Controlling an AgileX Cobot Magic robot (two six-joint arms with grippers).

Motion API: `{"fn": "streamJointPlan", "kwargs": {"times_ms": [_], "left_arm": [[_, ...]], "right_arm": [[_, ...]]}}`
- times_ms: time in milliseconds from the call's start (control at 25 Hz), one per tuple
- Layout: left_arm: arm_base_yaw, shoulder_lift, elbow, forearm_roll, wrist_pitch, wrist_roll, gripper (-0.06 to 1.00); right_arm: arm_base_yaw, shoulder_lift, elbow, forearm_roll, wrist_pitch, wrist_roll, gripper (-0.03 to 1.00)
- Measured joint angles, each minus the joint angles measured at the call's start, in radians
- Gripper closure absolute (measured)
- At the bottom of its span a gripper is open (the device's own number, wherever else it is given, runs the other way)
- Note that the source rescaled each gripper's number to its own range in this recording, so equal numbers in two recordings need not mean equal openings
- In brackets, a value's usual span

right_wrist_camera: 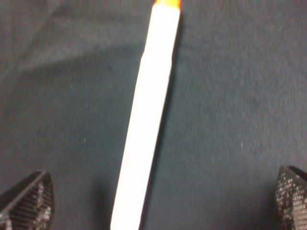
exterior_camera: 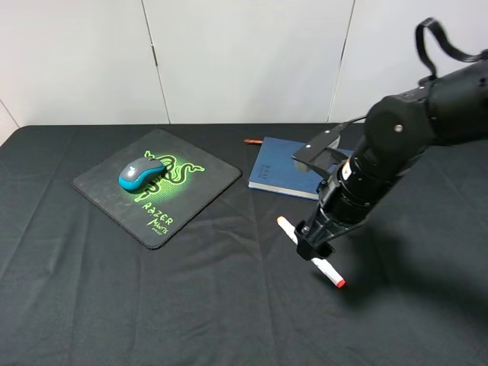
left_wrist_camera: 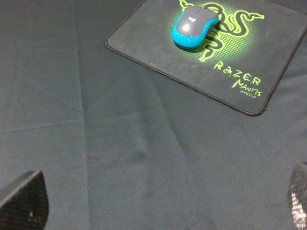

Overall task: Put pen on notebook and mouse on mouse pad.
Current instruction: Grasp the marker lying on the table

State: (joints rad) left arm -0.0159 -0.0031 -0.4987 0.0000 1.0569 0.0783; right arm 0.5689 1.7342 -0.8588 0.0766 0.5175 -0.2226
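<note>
Black cloth (exterior_camera: 229,320) covers the whole table, and I take the notebook (exterior_camera: 278,169) as my landmark: it lies flat with its dark blue cover up, a reddish ribbon tab (exterior_camera: 252,141) poking out at its far corner. The pen (exterior_camera: 288,229) is not on it; the pen lies on the cloth just in front of the notebook, on the side nearer the high camera, close by but apart from it. Its orange end is nearer the notebook and its red tip points away. My right gripper (exterior_camera: 313,245) is down over the middle of the pen, and in its wrist view the jaws stand wide apart, one finger (right_wrist_camera: 29,201) well to each side of the white barrel, neither touching it, so nothing is gripped. The mouse pad (exterior_camera: 107,194) lies on the left-arm side of the notebook, near it with a strip of cloth between them. The mouse (exterior_camera: 142,173) sits on the pad, on its green snake logo. My left gripper (left_wrist_camera: 163,206) shows only in its own wrist view, jaws spread wide and empty over bare cloth, on the far side of the pad from the notebook.
</note>
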Motion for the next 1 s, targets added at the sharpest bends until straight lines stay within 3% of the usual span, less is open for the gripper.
{"fn": "streamJointPlan", "kwargs": {"times_ms": [840,1000], "left_arm": [[0.0,0.0,0.0,0.0,0.0,0.0,-0.06],[0.0,0.0,0.0,0.0,0.0,0.0,-0.06]], "right_arm": [[0.0,0.123,-0.009,0.002,-0.075,0.002,-0.03],[0.0,0.123,-0.009,-0.013,-0.078,0.002,0.18]]}}
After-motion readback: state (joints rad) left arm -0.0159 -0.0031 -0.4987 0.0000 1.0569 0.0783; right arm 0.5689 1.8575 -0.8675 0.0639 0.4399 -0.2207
